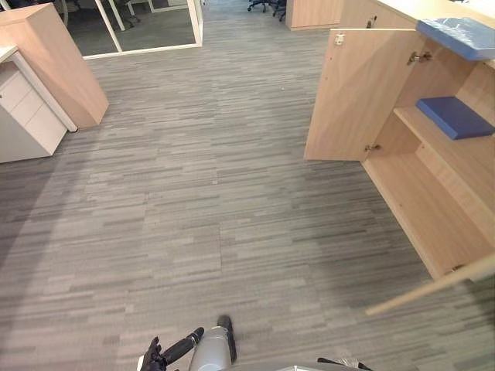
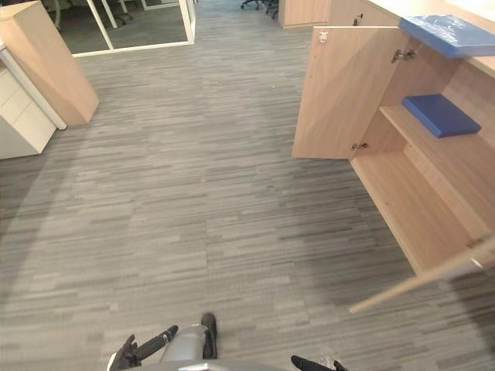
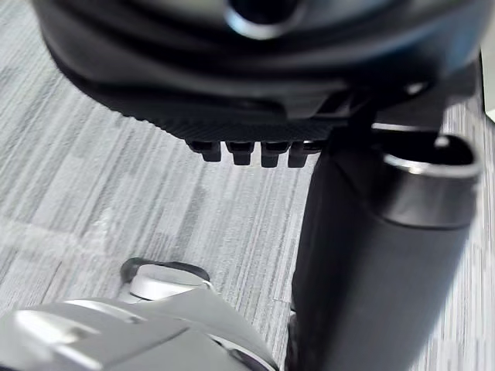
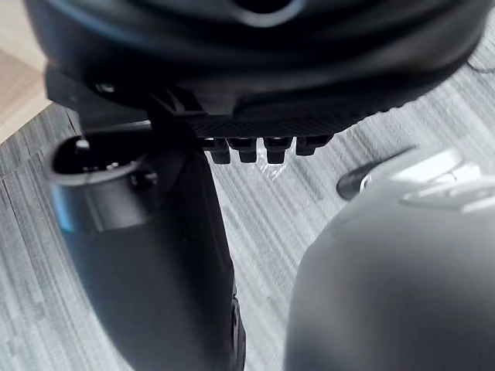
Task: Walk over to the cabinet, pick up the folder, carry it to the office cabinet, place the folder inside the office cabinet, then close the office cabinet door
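Right hand (image 4: 255, 69): cut by the lower edge of the head views; its wrist view shows only a short row of fingers (image 4: 242, 148) above the floor, nothing between them; they are spread open
Left hand (image 1: 152, 357): low by the bottom edge; fingers loosely spread, holding nothing
Shelf folder (image 1: 455, 116): blue, lying flat on the middle shelf inside the office cabinet (image 1: 433, 193)
Top folder (image 1: 460, 35): also blue, on the cabinet's top, cut off at the right edge
Far door (image 1: 356, 93): wide open, hinged side towards the shelves
Near door (image 1: 433, 287): open, seen almost edge-on, its hinge end cut off
Floor (image 1: 193, 201): grey striped carpet
Room: wooden unit (image 1: 54, 66) and white drawer unit (image 1: 27, 116) at far left; glass partition (image 1: 147, 31) behind; office chairs (image 1: 267, 6) barely visible at the top
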